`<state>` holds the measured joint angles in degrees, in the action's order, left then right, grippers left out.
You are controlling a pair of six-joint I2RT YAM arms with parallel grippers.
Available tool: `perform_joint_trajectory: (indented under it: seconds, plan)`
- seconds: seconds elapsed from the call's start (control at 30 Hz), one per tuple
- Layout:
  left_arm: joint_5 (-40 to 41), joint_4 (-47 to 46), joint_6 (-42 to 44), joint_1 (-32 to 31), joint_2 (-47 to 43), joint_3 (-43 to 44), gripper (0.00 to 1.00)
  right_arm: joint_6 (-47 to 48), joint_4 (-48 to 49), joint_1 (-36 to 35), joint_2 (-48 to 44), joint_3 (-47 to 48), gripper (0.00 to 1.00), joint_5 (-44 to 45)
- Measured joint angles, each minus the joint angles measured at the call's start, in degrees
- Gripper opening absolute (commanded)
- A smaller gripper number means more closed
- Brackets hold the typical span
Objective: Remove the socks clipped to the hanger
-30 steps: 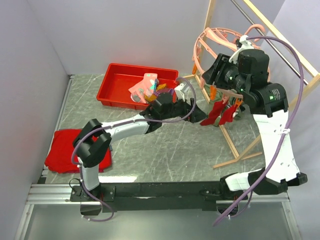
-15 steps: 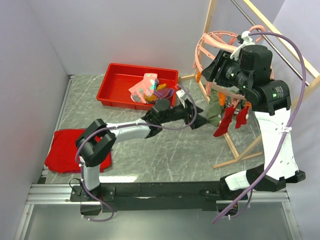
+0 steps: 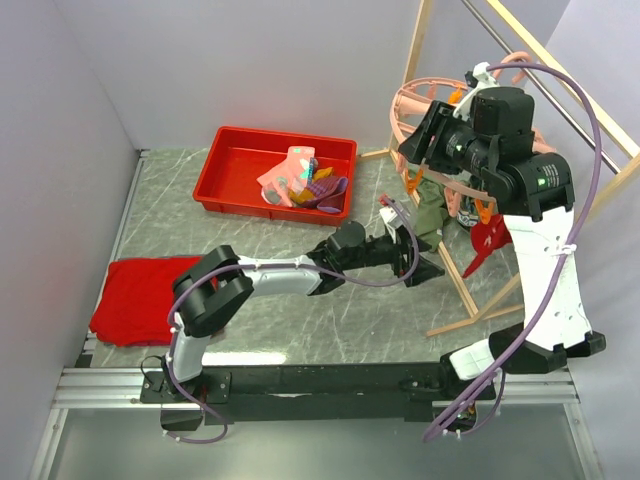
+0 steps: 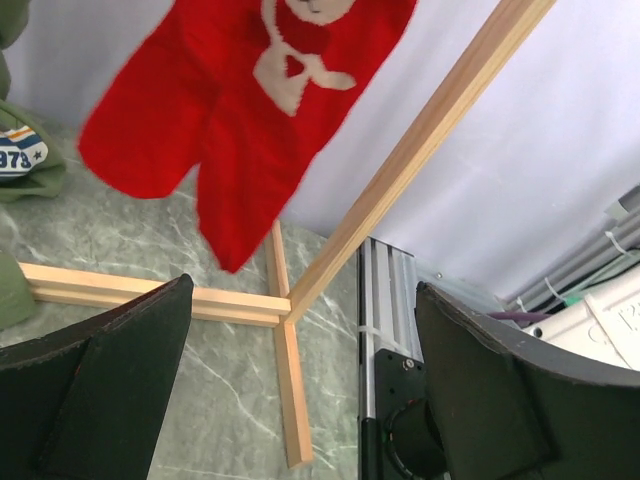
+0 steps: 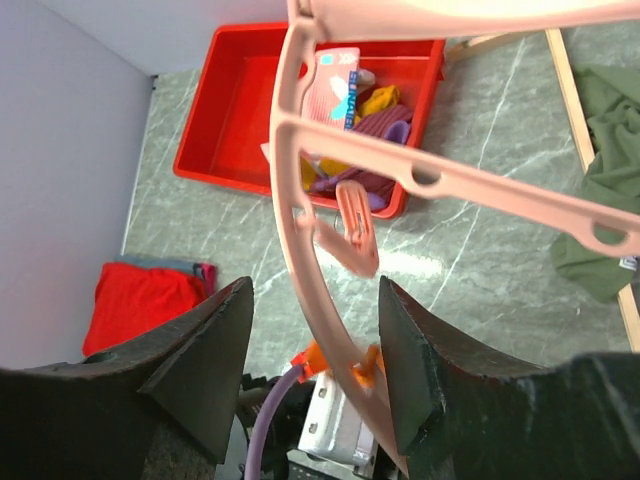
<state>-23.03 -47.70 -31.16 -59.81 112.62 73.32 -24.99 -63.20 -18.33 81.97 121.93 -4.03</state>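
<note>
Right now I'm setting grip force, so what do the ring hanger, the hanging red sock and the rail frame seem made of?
The ring hanger looks like moulded plastic: pink, smooth, glossy, with round holes. The red sock is probably soft knit fabric: matte, draping limp, cream bear motif. The rail frame seems bare light wood: square bars, visible joints.

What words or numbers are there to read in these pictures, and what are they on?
"973": on a white and blue patch on the olive green sock, cut off at the left wrist picture's edge, so a digit may be missing.
Red sock: only a cream bear-like picture, no words.
Pale box at the right edge: faint letters, too blurred to read.
</note>
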Motion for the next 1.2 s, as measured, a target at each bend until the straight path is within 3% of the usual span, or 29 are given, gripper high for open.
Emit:
perform_joint_trajectory:
  seconds: [0.9,1.2]
  plan:
    - [3.87,2.78,-0.72,-2.43,3.17,2.91,0.96,-1.64,-2.73,0.0,8.35,9.81,0.6,-2.36]
    - [7.06,2.95,1.46,-4.24,12.81,15.32,0.99,-2.43,-2.91,0.0,8.35,9.81,0.6,-3.41]
